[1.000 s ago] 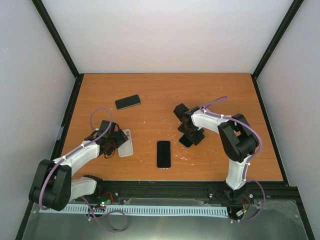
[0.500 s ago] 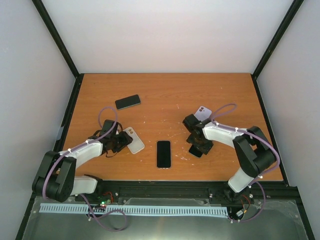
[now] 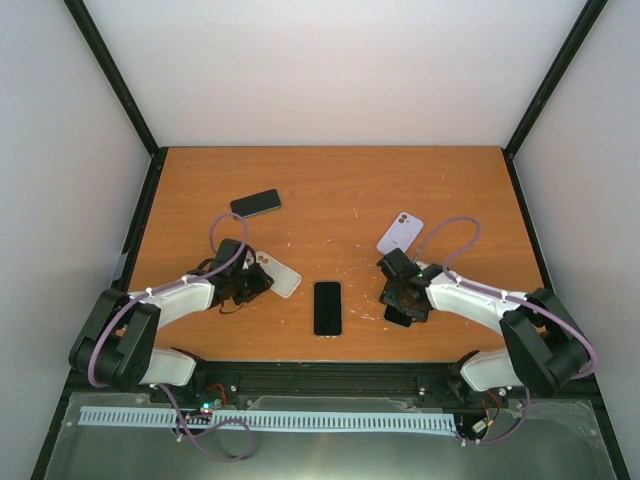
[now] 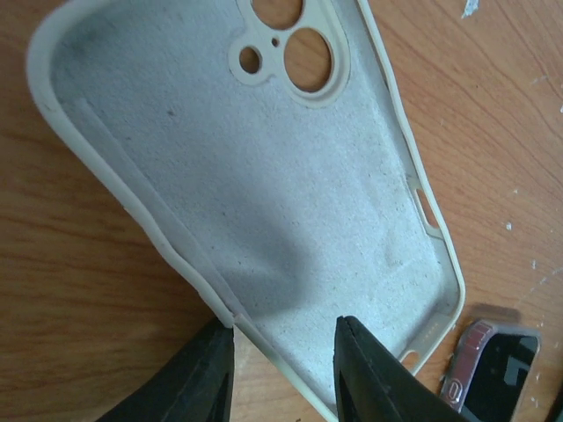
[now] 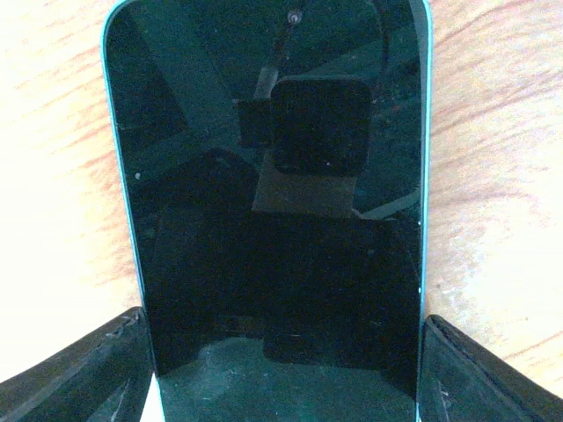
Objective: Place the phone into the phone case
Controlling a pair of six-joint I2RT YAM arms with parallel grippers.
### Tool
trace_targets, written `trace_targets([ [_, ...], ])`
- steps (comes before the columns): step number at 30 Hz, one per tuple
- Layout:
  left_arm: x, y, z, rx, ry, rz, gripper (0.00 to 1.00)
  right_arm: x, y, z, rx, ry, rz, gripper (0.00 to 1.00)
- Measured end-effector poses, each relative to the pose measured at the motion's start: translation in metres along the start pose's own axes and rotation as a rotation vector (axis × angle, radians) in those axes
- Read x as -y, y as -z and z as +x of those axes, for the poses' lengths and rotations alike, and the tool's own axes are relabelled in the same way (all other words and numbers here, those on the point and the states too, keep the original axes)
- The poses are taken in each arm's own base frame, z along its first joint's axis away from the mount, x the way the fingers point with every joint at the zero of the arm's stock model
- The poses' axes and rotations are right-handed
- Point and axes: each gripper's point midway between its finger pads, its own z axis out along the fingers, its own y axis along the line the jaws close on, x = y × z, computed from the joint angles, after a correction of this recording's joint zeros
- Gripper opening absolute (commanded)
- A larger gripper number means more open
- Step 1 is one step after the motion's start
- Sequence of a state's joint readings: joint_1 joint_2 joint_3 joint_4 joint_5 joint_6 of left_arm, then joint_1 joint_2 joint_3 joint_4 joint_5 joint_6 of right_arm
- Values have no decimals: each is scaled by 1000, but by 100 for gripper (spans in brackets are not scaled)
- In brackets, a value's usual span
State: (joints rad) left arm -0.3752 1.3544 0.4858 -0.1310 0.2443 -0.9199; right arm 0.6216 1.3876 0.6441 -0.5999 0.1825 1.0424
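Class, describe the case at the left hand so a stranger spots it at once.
On the orange wooden table, look near left, at the left hand. A cream round-cornered phone case lies hollow side up, its rim between the fingers. Unlike the black phone nearby, it is an empty shell.

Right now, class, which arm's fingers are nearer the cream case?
Left. The left fingers straddle the rim of the cream case, one inside and one outside. The right fingers are well off to its right, flanking a phone.
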Motion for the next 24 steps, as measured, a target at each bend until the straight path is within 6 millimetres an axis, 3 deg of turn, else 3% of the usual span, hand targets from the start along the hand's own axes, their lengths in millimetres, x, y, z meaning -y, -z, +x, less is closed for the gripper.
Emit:
trace_targets([
  [6, -3, -2, -13, 47, 6, -52, 26, -7, 6, 14, -13, 81, -72, 63],
  [11, -4, -5, -21, 63, 8, -87, 16, -16, 11, 26, -35, 139, -137, 63],
  [18, -7, -7, -20, 56, 9, -104, 5, -24, 22, 33, -47, 181, -225, 63],
  [24, -3, -8, -16, 23, -15, -91, 0, -45, 45, 34, -26, 228, -374, 63],
])
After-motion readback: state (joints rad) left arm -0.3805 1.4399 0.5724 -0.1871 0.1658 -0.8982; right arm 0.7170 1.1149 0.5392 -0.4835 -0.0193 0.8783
